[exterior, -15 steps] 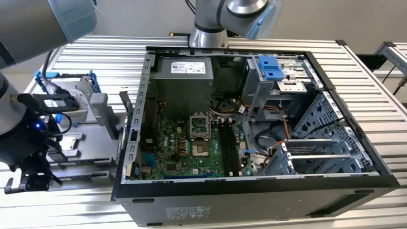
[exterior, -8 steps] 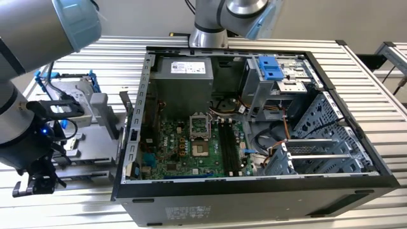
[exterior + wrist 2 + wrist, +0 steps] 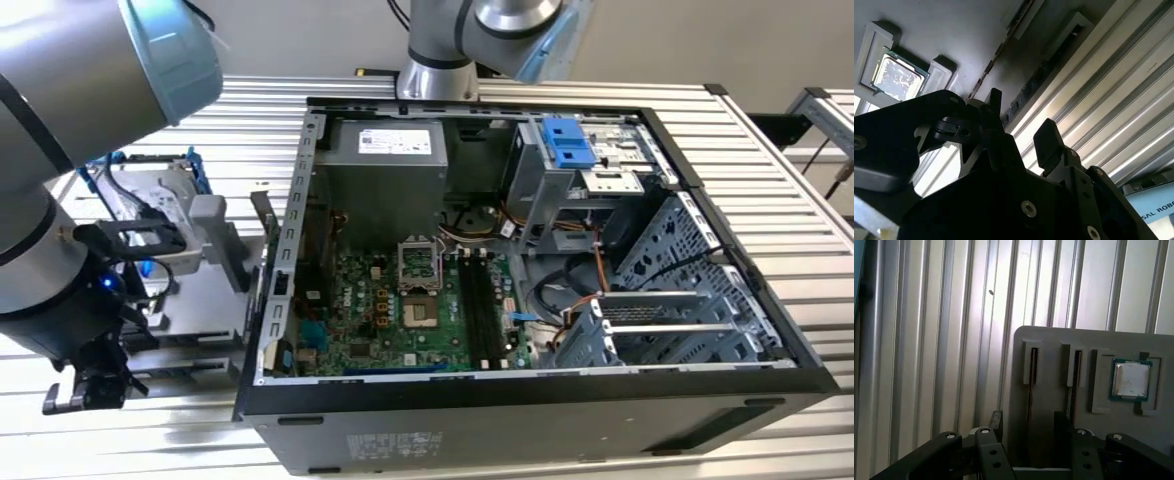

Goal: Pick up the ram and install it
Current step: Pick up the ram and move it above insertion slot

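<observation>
Beside the open computer case [image 3: 534, 420], at the exterior view's left, the arm [image 3: 54, 180] is angled down over a grey tray [image 3: 1054, 345]. The gripper [image 3: 1029, 422] is held with fingers apart. The ram [image 3: 1030, 385], stood edgewise in a tray slot, is lined up between them. A processor chip [image 3: 1130, 380] is seated nearby.

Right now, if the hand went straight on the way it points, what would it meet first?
Probably the ram seated in the gray holder, which lines up between the hand's open fingers; depth is unclear.
</observation>
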You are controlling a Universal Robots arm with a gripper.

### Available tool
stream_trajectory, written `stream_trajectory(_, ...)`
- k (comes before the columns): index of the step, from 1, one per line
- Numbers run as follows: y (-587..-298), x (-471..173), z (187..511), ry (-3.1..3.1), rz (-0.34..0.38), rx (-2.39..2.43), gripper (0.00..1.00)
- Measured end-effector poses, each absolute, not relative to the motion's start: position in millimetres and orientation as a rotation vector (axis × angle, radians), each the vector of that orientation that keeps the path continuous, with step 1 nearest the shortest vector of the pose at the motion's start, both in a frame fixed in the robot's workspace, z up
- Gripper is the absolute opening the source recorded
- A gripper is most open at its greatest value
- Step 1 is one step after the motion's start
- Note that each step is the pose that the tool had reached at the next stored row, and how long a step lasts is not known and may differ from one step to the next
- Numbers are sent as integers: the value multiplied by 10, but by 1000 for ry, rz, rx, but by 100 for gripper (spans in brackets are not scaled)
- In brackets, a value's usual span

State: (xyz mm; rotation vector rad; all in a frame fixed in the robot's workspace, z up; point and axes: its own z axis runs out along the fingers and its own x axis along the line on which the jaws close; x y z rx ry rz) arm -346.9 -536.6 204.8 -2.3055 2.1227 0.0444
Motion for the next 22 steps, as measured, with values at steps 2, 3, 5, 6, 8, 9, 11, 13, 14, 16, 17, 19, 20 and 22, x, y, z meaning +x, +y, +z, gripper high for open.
stream_trajectory(2, -5347, -3469, 2011, 2129, 43, -2301, 100)
stream_trajectory(3, -5342, -3469, 1995, 2134, 42, -2297, 100)
stream_trajectory(5, -5341, -3469, 1971, 2150, 41, -2284, 100)
stream_trajectory(6, -5341, -3470, 1959, 2159, 40, -2275, 100)
stream_trajectory(8, -5338, -3471, 1943, 2175, 38, -2262, 100)
stream_trajectory(9, -5334, -3471, 1940, 2176, 37, -2261, 100)
stream_trajectory(11, -5330, -3470, 1937, 2176, 37, -2262, 100)
stream_trajectory(13, -5324, -3472, 1933, 2176, 36, -2262, 100)
stream_trajectory(14, -5323, -3476, 1932, 2176, 36, -2262, 100)
stream_trajectory(16, -5322, -3493, 1930, 2175, 34, -2261, 100)
stream_trajectory(17, -5322, -3501, 1930, 2175, 32, -2260, 100)
stream_trajectory(19, -5321, -3506, 1926, 2174, 32, -2260, 100)
stream_trajectory(20, -5321, -3507, 1924, 2174, 31, -2260, 100)
stream_trajectory(22, -5321, -3509, 1924, 2174, 31, -2260, 100)
